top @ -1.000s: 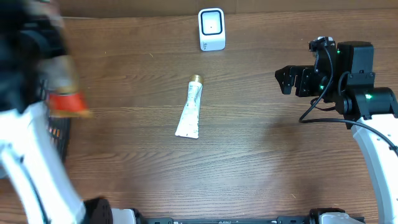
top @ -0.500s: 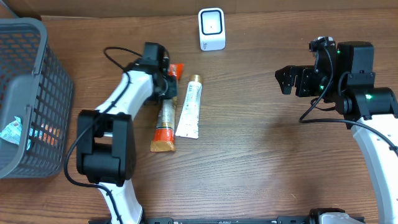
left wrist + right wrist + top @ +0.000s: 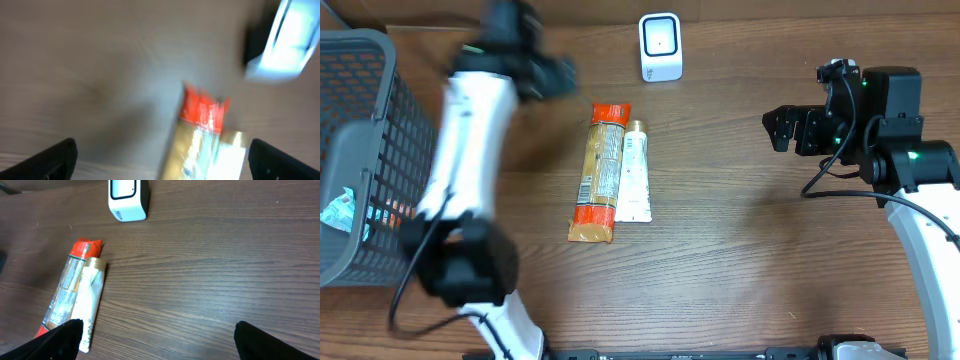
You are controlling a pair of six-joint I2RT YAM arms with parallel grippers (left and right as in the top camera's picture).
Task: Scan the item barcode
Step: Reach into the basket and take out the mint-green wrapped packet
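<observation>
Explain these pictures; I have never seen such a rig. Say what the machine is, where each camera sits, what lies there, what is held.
Two robot arms with two-finger pincers work at a brown wooden table. One picture looks down from above; the other two come from wrist cameras, the dark corners being fingertips. A long orange-and-gold packet lies beside a white tube with a gold cap; a small white scanner box stands beyond, a grey mesh basket at the left edge. The left pincer, blurred, and the right pincer are open, holding nothing.
</observation>
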